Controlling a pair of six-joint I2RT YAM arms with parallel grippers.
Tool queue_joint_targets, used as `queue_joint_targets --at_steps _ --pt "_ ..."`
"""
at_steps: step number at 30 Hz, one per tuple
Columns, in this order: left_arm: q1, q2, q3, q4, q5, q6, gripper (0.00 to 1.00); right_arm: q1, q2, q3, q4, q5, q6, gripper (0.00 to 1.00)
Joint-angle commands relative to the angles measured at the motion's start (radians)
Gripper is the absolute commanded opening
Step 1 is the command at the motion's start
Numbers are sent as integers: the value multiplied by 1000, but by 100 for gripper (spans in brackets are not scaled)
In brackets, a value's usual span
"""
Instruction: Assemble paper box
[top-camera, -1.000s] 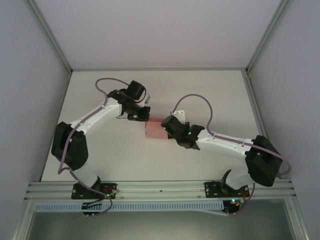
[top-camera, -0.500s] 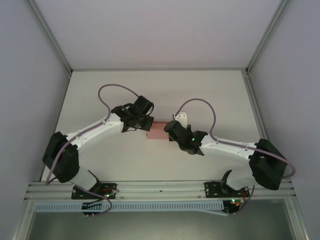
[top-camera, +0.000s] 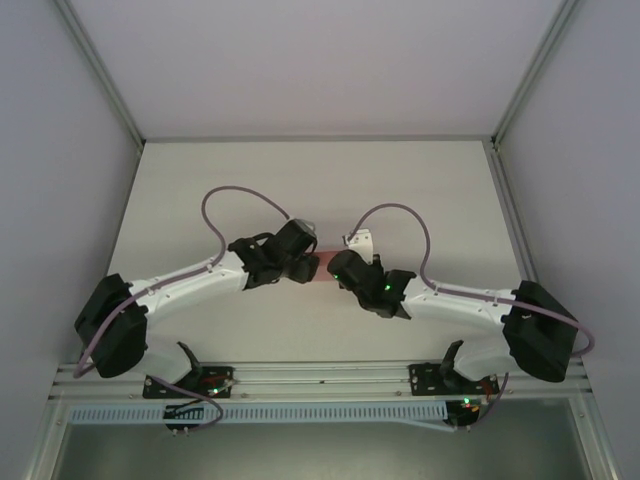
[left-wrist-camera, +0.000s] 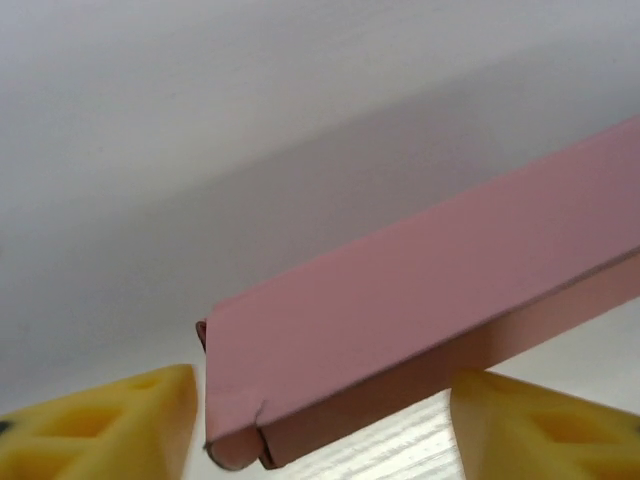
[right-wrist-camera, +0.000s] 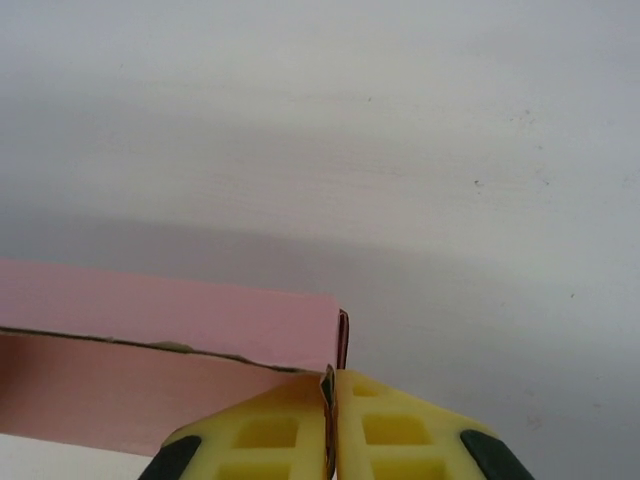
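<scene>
Over the white surface (top-camera: 200, 190), bare toward 12 o'clock, the folded pink box (left-wrist-camera: 400, 310) is at centre. At its 3 o'clock end, the right tool (right-wrist-camera: 331, 425) pinches an edge tight; at 9 o'clock, the left tool (left-wrist-camera: 320, 425) gapes around a corner, gripping nothing. Closing the end flap looks next.

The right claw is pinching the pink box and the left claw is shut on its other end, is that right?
No. The left claw is open, jaws apart around the end of the box, as the left wrist view shows. The right claw does pinch it.
</scene>
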Motion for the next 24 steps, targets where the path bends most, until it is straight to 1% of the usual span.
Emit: queue_joint_targets --at_steps 1,3,5,6,7,9,10,11,13,14,18,20,22,24 --pt "1 -10 62 -67 -31 19 79 12 13 46 -119 -38 16 12" --pt "1 -11 85 -89 -33 20 80 10 12 61 -134 -31 24 16" --pt "1 -21 94 -101 -41 8 87 11 10 77 -149 -28 32 23" --pt "2 -30 95 -103 -49 -9 89 11 10 79 -152 -26 37 27" --pt "4 -42 91 -103 -46 -14 90 11 6 82 -157 -24 39 28" --pt "11 -64 94 -133 -52 -33 96 9 3 92 -169 -20 41 34" --pt "15 -76 93 -139 -51 -35 96 8 1 97 -174 -19 38 35" --pt "20 -91 94 -144 -59 -43 99 7 -1 103 -179 -18 38 36" --pt "41 -115 90 -144 -54 -64 100 0 -8 112 -185 -24 34 43" --pt "57 -126 89 -143 -47 -82 100 -4 -13 116 -184 -38 29 44" --pt "145 -164 72 -113 57 -111 100 -15 -43 122 -175 -97 3 54" --pt "199 -181 53 -56 136 -117 100 -18 -65 122 -170 -142 -10 63" --pt "249 -195 27 -4 218 -118 100 -22 -94 115 -154 -178 -22 74" --pt "288 -193 10 35 280 -119 100 -32 -123 107 -134 -207 -27 82"
